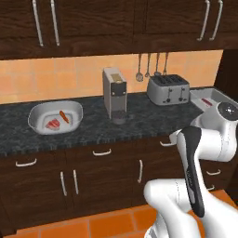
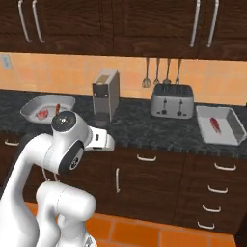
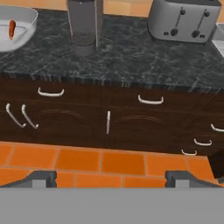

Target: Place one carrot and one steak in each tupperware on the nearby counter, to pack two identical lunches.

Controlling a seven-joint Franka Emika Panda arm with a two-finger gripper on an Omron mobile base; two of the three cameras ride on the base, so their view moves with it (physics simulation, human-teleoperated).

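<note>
Tupperware number 1, the round-cornered tray (image 1: 35,122) at the left end of the worktop (image 1: 139,118), already holds 1 carrot (image 1: 64,116) and 1 steak (image 1: 53,123), lying side by side on its floor; the hand view catches the same carrot at its upper left corner. That lunch looks packed. Tupperware number 2, the rectangular tray (image 2: 231,126), sits at the right end of the worktop just beyond the toaster (image 2: 172,101), and in the right base view it carries a red-pink piece (image 2: 215,125), which reads as the second steak. Whether an orange carrot lies with it is too small to tell from these views, so I judge that the second tray is either finished or short of 1 carrot. No loose carrot or steak lies on the open stone between the trays.

Between the 2 trays stand a grey coffee machine (image 1: 115,93) and the toaster, with utensils (image 1: 151,65) hanging on the wall behind. Below run dark drawers and cupboard doors with silver handles, and orange floor tiles.

Tool (image 3: 112,178) hangs low in front of the cabinets, well back from the worktop, its 2 tips spread wide apart with nothing between them. It holds nothing.
</note>
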